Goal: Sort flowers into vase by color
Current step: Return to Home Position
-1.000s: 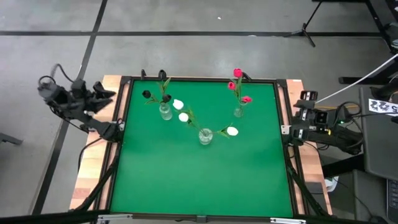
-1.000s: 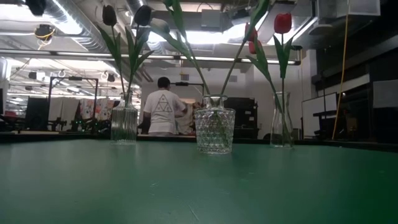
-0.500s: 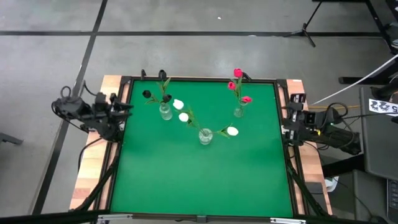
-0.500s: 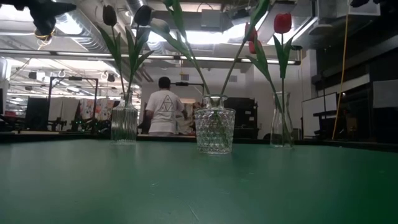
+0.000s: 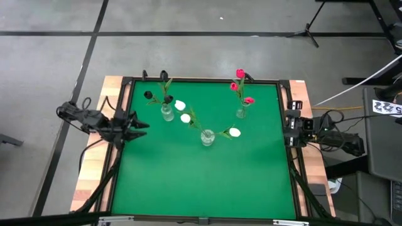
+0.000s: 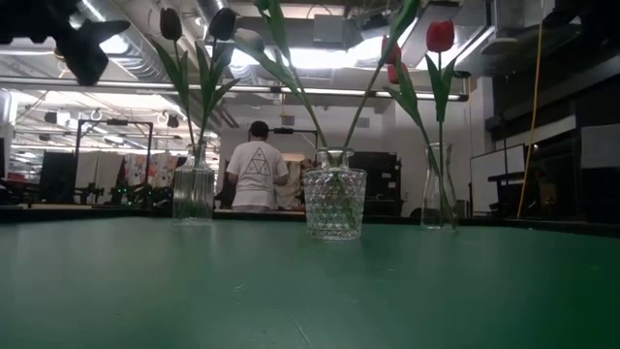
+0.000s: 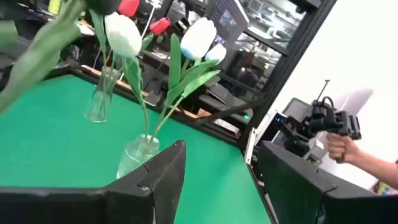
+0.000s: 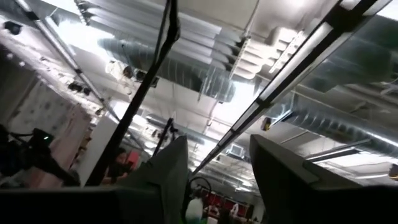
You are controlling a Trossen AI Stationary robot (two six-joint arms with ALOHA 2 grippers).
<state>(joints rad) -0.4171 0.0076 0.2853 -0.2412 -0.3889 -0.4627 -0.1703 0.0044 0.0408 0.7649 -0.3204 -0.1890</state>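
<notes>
Three glass vases stand on the green table. A ribbed vase point(image 5: 166, 113) holds the near-black tulips point(image 5: 148, 95). A diamond-cut vase point(image 5: 207, 137) holds the white tulips point(image 5: 185, 117). A slim vase point(image 5: 240, 113) holds the red tulips point(image 5: 240, 74). Each stem stands in its vase, with the heads leaning outward. My left gripper point(image 5: 141, 124) is open over the table's left edge, pointing right toward the vases; its wrist view shows the white tulips point(image 7: 199, 37) ahead. My right gripper point(image 8: 214, 180) is open at the table's right edge point(image 5: 290, 129), tipped up toward the ceiling.
A black frame point(image 5: 284, 107) rims the green mat, with wooden strips outside it. The near half of the mat point(image 5: 201, 182) holds nothing. A person in a white shirt point(image 6: 254, 174) stands far behind the table. A hand point(image 7: 339, 146) holding a dark device shows beyond the table's right side.
My left arm has swung from outside the table's left side toward the right and the near edge, and its gripper now reaches over the left rim. My right gripper has shifted along the right rim toward the near edge. Vases and tulips have kept still.
</notes>
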